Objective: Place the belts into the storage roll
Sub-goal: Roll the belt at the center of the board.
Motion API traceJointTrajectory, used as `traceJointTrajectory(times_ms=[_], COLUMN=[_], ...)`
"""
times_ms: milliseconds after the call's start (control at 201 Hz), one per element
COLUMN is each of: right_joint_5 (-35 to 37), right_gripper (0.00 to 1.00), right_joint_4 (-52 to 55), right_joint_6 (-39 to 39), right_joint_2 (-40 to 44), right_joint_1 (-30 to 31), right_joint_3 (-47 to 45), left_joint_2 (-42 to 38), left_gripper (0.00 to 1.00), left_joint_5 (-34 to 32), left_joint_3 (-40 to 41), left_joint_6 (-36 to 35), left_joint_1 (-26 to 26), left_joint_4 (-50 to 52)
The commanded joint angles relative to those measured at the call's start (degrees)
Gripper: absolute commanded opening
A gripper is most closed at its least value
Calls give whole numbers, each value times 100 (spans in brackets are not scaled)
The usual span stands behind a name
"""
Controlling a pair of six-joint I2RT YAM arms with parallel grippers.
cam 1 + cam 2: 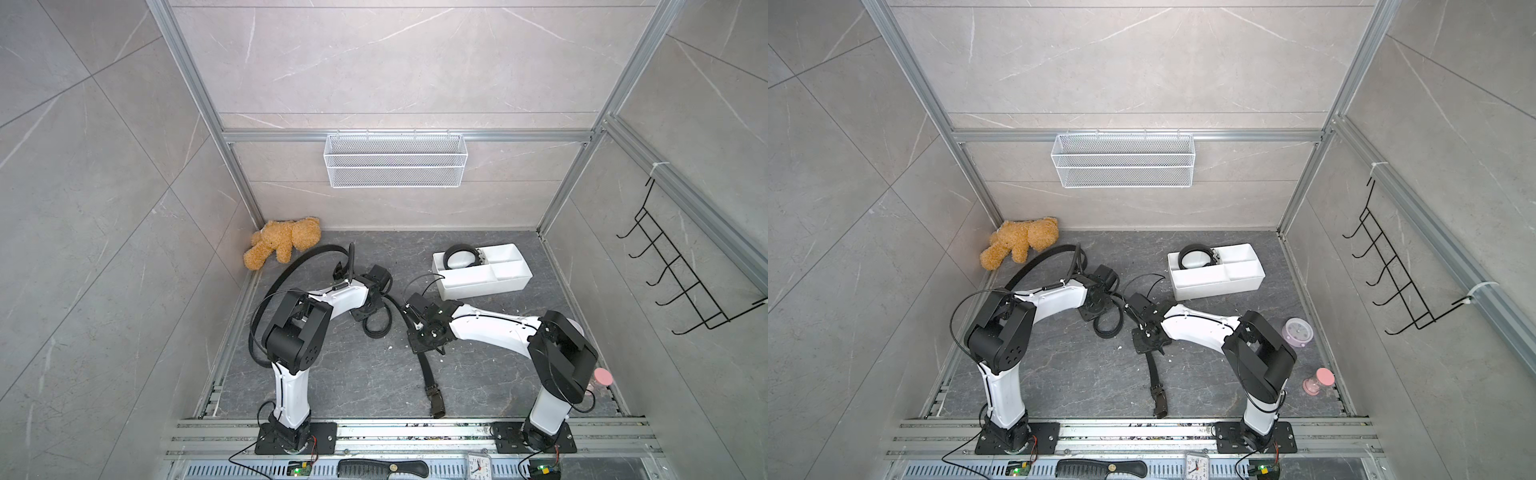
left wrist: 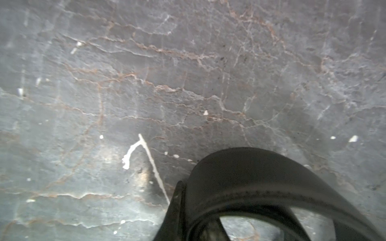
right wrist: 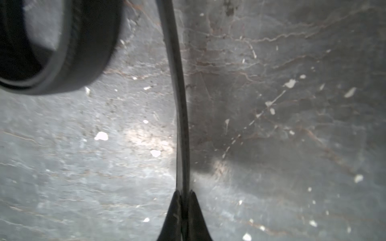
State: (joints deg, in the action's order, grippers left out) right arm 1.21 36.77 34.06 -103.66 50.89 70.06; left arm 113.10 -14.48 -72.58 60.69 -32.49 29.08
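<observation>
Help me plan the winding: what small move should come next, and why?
Probably the right hand should feed its strap toward the coil that the left hand holds, so another turn can be wound. Both hands are shut, and past the right one the strap's buckle end lies straight on the floor, unwound.

Wrist views: belt coil [image 2: 261,187] was blurred and cut by frame edge; belt strap [image 3: 180,104] ran out of frame.
</observation>
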Motion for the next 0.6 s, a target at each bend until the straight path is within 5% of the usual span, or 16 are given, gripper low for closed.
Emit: traceJointTrajectory(times_ms=[0,164,338,418,592], right_joint_5=[414,69,218,274,-197], right_gripper=[1,2,14,30,47], right_joint_4=[440,-24,-129,-24,-108], right_joint_6=[636,1153,1464,1432,1540], right_joint_2=[-477,-1049,-973,-843,-675], right_joint_1=[234,357,408,316,322], right_joint_3=[714,898,718,590,397], left_joint_2=[987,1092,1022,1045,1110], left_gripper=[0,0,0,0,0], left_joint_5=[1495,1651,1585,1595,1650], left_joint_3=[192,114,49,43,41], left_joint_6=[491,653,641,547,497], left_joint_1=[-184,-332,-365,-356,-375], left_joint_4=[-911,-1059,-893,-796,-764])
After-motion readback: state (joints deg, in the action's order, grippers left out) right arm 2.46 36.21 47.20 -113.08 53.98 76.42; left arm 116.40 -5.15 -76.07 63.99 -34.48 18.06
